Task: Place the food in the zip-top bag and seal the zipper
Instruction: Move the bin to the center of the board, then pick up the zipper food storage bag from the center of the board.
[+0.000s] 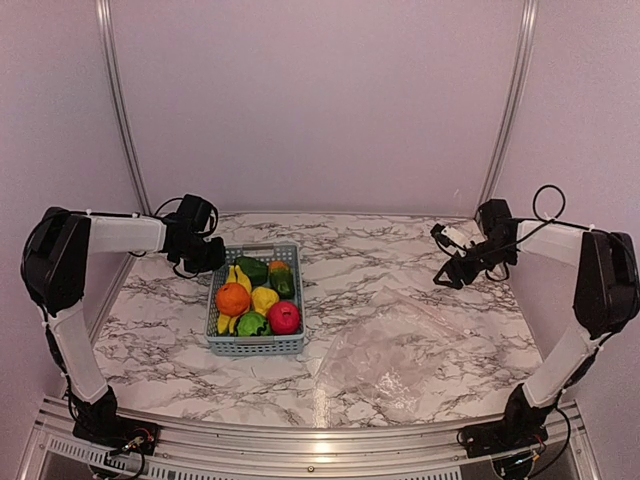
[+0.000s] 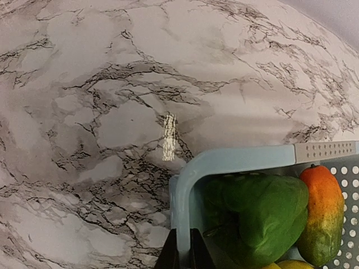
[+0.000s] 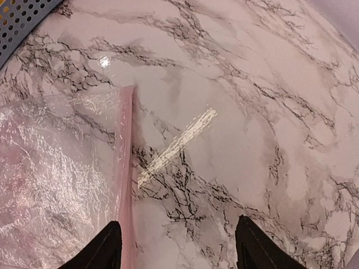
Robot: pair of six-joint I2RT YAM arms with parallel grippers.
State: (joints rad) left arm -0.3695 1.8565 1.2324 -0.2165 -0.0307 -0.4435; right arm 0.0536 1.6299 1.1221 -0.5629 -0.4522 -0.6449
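Note:
The food lies in a grey-blue slatted basket (image 1: 214, 300): an orange (image 1: 232, 298), a red apple (image 1: 284, 317), yellow bananas (image 1: 240, 277) and a dark green pepper (image 1: 252, 268). My left gripper (image 1: 212, 258) is at the basket's far left corner. In the left wrist view it (image 2: 183, 255) is shut on the basket wall (image 2: 247, 158), beside a green pepper (image 2: 261, 213). The clear zip-top bag (image 1: 395, 355) lies flat and empty at the front right. My right gripper (image 1: 447, 275) is open and hovers above the table. In the right wrist view it (image 3: 176, 246) is just right of the bag's pinkish zipper strip (image 3: 126, 162).
The table is marble-patterned with purple walls close at the back, left and right. A corner of the basket (image 3: 22, 14) shows at the top left of the right wrist view. An orange-and-yellow fruit (image 2: 321, 216) sits against the basket's far wall.

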